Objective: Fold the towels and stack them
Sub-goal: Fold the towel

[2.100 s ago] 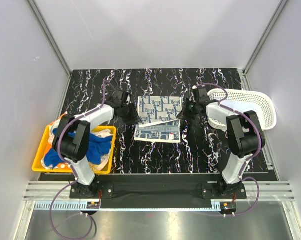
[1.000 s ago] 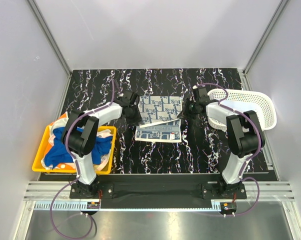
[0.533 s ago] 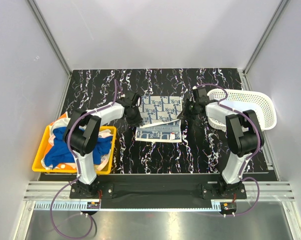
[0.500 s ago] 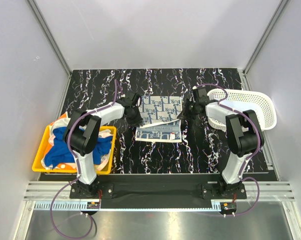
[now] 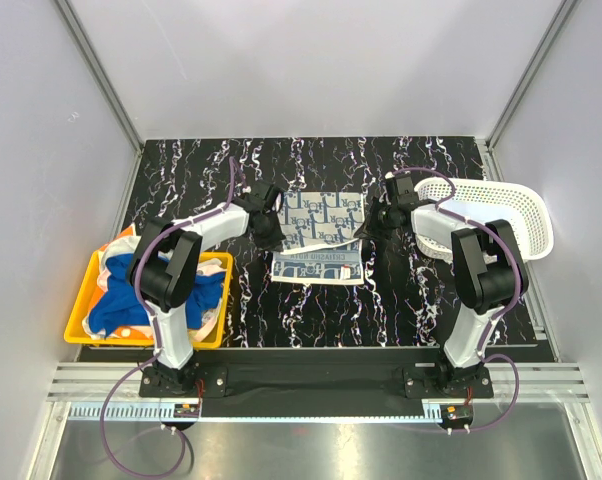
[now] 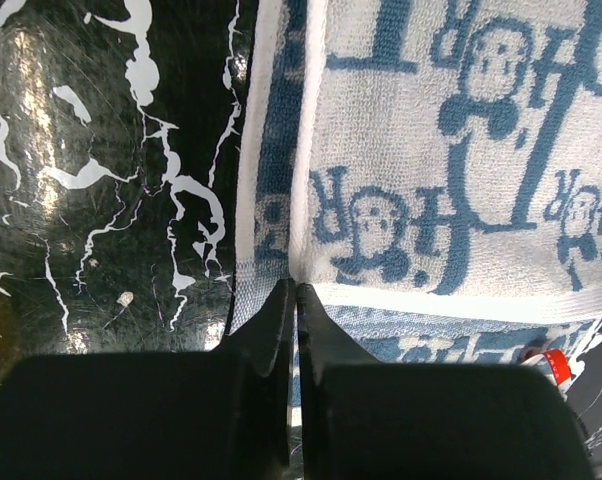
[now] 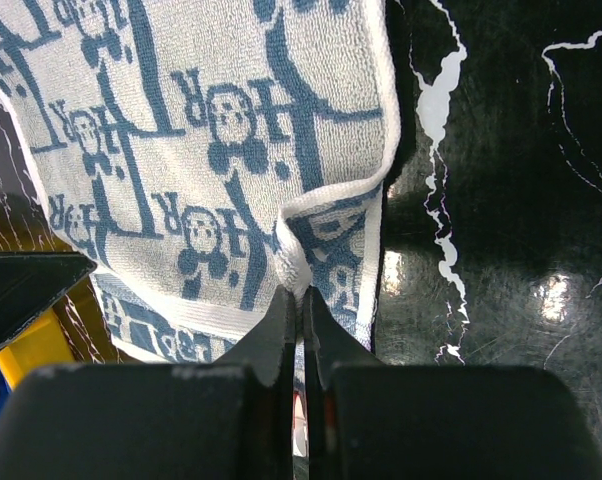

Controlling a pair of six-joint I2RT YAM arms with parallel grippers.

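Patterned towel: the white towel with blue pattern lies in the middle of the black marbled table, between the two grippers. Its top layer covers the far part, and a strip of the lower layer shows along the near edge.
Left gripper: the left gripper is at the towel's left edge. In the left wrist view its fingers are pressed together, nipping the top layer at its hemmed corner.
Right gripper: the right gripper is at the towel's right edge. In the right wrist view it is clamped on a small raised pinch of the cloth by the hem.
Other towels: a royal blue towel and an orange-and-white towel lie heaped in the yellow bin at the near left, beside the left arm — well apart from the patterned one.
Basket: a white perforated basket sits at the right edge of the table, tilted, just right of the right arm.
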